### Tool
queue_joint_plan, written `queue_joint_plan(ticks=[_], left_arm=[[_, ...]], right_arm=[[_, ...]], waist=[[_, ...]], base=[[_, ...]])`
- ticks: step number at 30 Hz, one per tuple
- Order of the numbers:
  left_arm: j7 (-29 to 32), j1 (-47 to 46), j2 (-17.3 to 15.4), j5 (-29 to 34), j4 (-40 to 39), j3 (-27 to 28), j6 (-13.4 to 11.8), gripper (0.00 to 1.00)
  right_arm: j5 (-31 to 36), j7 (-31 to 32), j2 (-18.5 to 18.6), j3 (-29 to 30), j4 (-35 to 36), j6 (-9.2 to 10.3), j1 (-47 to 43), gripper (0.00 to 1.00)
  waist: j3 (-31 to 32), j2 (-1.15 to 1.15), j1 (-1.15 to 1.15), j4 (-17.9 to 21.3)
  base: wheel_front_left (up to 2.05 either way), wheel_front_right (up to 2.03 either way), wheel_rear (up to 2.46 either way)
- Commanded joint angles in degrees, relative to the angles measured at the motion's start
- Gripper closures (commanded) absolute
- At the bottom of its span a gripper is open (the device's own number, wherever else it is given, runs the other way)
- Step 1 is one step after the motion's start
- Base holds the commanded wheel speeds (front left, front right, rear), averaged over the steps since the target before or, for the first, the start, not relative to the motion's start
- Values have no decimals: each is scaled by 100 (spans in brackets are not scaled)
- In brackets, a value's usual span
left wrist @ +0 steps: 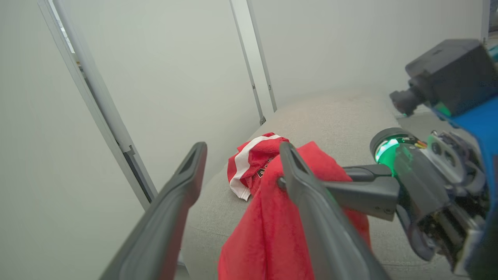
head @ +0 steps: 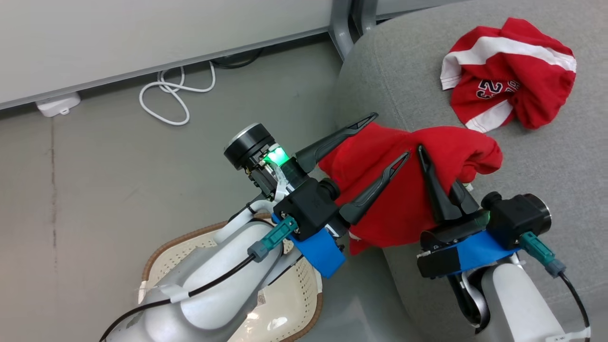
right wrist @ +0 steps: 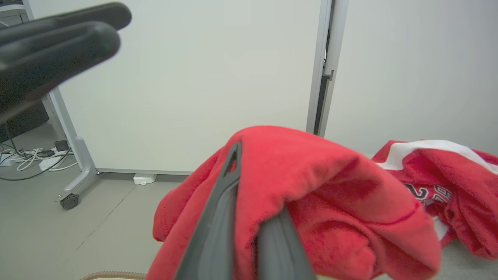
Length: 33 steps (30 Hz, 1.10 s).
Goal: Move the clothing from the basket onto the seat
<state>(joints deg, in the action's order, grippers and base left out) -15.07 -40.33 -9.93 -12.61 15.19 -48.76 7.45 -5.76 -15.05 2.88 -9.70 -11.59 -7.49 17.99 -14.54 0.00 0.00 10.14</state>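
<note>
A plain red piece of clothing (head: 403,199) hangs over the seat's (head: 546,156) front left edge with my right gripper (head: 434,171) shut on it. In the right wrist view the cloth (right wrist: 330,186) drapes over the right finger only. My left gripper (head: 392,135) is open just left of it, one finger (left wrist: 307,202) lying against the red cloth (left wrist: 272,229). Another red garment with white trim and dark numerals (head: 508,71) lies crumpled on the seat further back. The cream basket (head: 294,294) stands on the floor beneath my left arm, its inside partly hidden.
A white cable (head: 171,95) and a small white adapter (head: 57,104) lie on the grey floor by the wall panel. A metal panel leg (head: 342,28) stands behind the seat's corner, and another leg with a caster (right wrist: 72,200) is to the left.
</note>
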Motion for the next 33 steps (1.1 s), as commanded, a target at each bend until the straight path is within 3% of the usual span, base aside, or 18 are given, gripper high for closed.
queue_joint_plan(ticks=[1, 15, 27, 33], left_arm=[[-15, -96, -24, -25, 22, 3, 3, 0], [-15, -204, -77, -68, 104, -196, 3, 0], [-15, -118, -124, 16, 90, 8, -43, 0], [-15, -221, -121, 89, 41, 44, -36, 0]], right_arm=[[7, -19, 3, 52, 61, -1, -72, 100], [-19, -19, 1, 779, 321, -1, -296, 100], [321, -19, 15, 1184, 617, -1, 315, 100], [476, -19, 289, 1425, 832, -1, 1178, 100]], waist=[[-10, 0, 0, 54], [-142, 0, 0, 492], [-255, 0, 0, 300], [-614, 0, 0, 178]], base=[[0, 0, 0], [0, 0, 0], [0, 0, 0], [0, 0, 0]])
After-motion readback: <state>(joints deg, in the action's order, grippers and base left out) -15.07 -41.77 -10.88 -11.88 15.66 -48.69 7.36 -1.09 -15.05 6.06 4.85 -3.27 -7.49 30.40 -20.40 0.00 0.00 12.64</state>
